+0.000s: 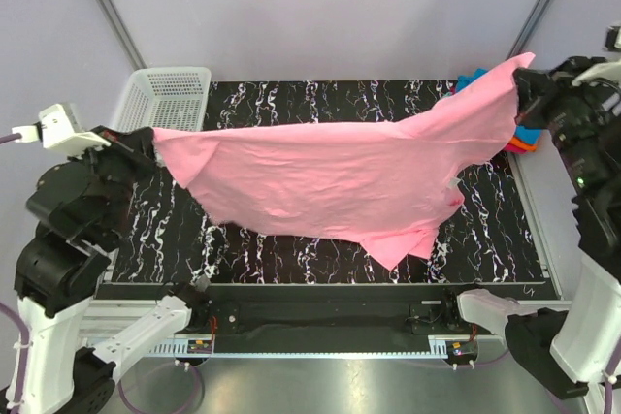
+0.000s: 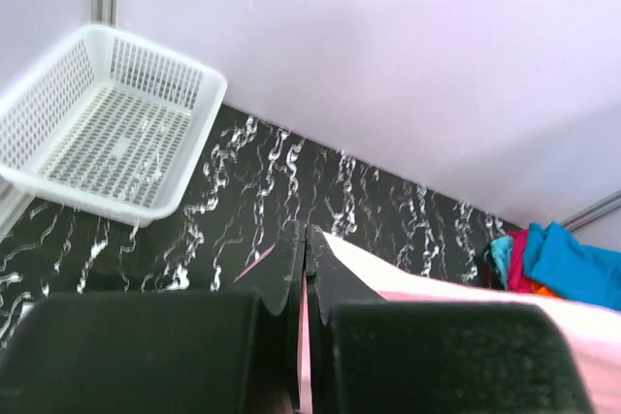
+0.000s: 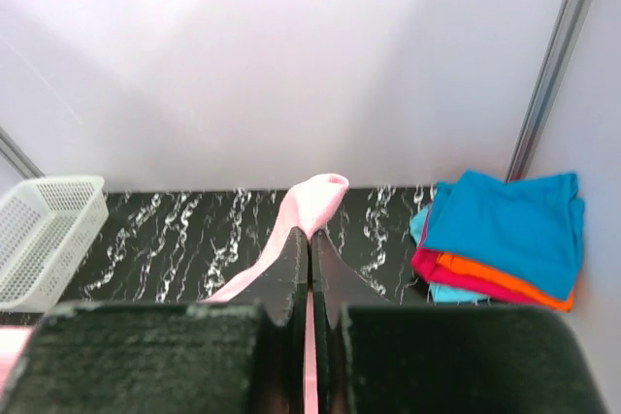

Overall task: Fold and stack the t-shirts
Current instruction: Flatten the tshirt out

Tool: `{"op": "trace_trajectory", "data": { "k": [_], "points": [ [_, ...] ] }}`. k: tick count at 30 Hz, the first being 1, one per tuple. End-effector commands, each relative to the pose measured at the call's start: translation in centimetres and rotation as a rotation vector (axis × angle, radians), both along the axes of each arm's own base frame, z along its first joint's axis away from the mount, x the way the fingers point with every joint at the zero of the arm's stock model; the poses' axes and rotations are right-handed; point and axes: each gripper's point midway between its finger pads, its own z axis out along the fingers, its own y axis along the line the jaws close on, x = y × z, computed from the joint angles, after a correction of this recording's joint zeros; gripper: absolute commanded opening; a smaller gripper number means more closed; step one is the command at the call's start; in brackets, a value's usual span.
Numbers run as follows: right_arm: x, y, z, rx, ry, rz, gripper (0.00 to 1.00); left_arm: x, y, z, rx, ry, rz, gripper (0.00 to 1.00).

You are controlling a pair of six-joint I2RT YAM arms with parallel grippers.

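Note:
A bright pink t-shirt [image 1: 340, 176] hangs stretched across the table between my two grippers, sagging in the middle with a lower corner touching the black marbled top near the front. My left gripper [image 1: 150, 143] is shut on its left corner; pink cloth [image 2: 307, 336] shows pinched between the jaws. My right gripper [image 1: 524, 84] is shut on the right corner, higher up, with a pink tip [image 3: 315, 201] poking past the fingertips. A folded stack of t-shirts [image 3: 505, 235], teal-blue on top over orange and magenta, lies at the back right of the table, also visible as the stack [image 1: 519, 138] behind the right gripper.
A white plastic mesh basket [image 1: 165, 99] stands at the back left corner of the table [image 1: 291, 249], seen too as the basket [image 2: 107, 128]. Purple-grey walls and metal frame posts [image 3: 553, 65] close in the back and sides.

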Motion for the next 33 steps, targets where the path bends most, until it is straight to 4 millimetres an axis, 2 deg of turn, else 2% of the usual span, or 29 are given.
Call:
{"op": "trace_trajectory", "data": {
  "k": [1,3,6,11,14,15,16,18,20,21,22,23,24,25,26,28,29,31,32,33],
  "points": [
    [-1.8,-0.3,2.3,-0.052,-0.080,0.012,0.00,-1.7,1.3,5.4,0.001,-0.170,0.004,0.00],
    [-3.5,-0.8,4.2,-0.075,-0.145,0.005,0.00,-2.6,1.4,7.2,-0.010,-0.217,-0.012,0.00],
    [-6.0,-1.0,6.3,-0.067,-0.222,0.018,0.00,-3.6,1.0,8.7,-0.033,-0.262,-0.060,0.00],
    [-10.4,-1.2,9.0,-0.061,-0.350,0.045,0.00,-5.1,0.3,9.0,-0.055,-0.299,-0.139,0.00],
    [-11.8,-1.5,10.2,-0.092,-0.411,0.038,0.00,-6.2,-1.5,10.1,-0.032,-0.344,-0.259,0.00],
    [-11.6,-1.7,10.4,-0.105,-0.415,0.030,0.00,-6.6,-1.8,10.7,-0.025,-0.360,-0.286,0.00],
    [-11.4,-1.7,10.5,-0.106,-0.416,0.026,0.00,-6.2,-2.1,10.8,-0.019,-0.352,-0.289,0.00],
    [-9.3,-1.0,9.8,-0.107,-0.372,0.044,0.00,-5.4,-2.0,10.8,-0.005,-0.339,-0.268,0.00],
    [-5.4,-0.2,7.7,-0.116,-0.274,0.054,0.00,-3.0,-2.6,9.7,0.019,-0.272,-0.238,0.00],
    [-3.9,-0.1,6.8,-0.106,-0.235,0.047,0.00,-1.7,-2.6,8.7,0.028,-0.233,-0.206,0.00],
    [-2.3,0.1,6.0,-0.108,-0.208,0.040,0.00,0.4,-3.3,7.3,0.044,-0.173,-0.188,0.00],
    [0.9,0.3,3.5,-0.117,-0.119,0.023,0.00,1.6,-3.7,6.4,0.054,-0.139,-0.175,0.00],
    [2.5,0.3,2.3,-0.115,-0.083,0.010,0.00,3.0,-3.9,4.9,0.067,-0.094,-0.149,0.00],
    [3.9,0.4,1.8,-0.111,-0.081,0.000,0.00,5.2,-4.7,3.4,0.079,-0.038,-0.138,0.00],
    [6.6,0.7,-1.0,-0.125,-0.005,-0.007,0.00,6.5,-4.7,2.4,0.087,-0.007,-0.119,0.00],
    [9.1,1.2,-2.3,-0.128,0.009,-0.008,0.00,10.1,-5.9,-0.9,0.078,0.083,-0.127,0.00],
    [11.5,1.5,-4.4,-0.140,0.063,-0.005,0.00,11.7,-4.9,-2.1,0.065,0.117,-0.096,0.00],
    [13.8,1.8,-5.6,-0.144,0.094,0.008,0.00,14.9,-5.3,-4.8,0.021,0.183,-0.112,0.00],
    [15.7,1.7,-6.4,-0.145,0.115,0.012,0.00,16.1,-4.3,-5.5,0.014,0.199,-0.082,0.00],
    [16.5,1.7,-6.6,-0.142,0.123,0.017,0.00,16.9,-4.3,-5.7,-0.005,0.205,-0.090,0.00]
  ]
}}
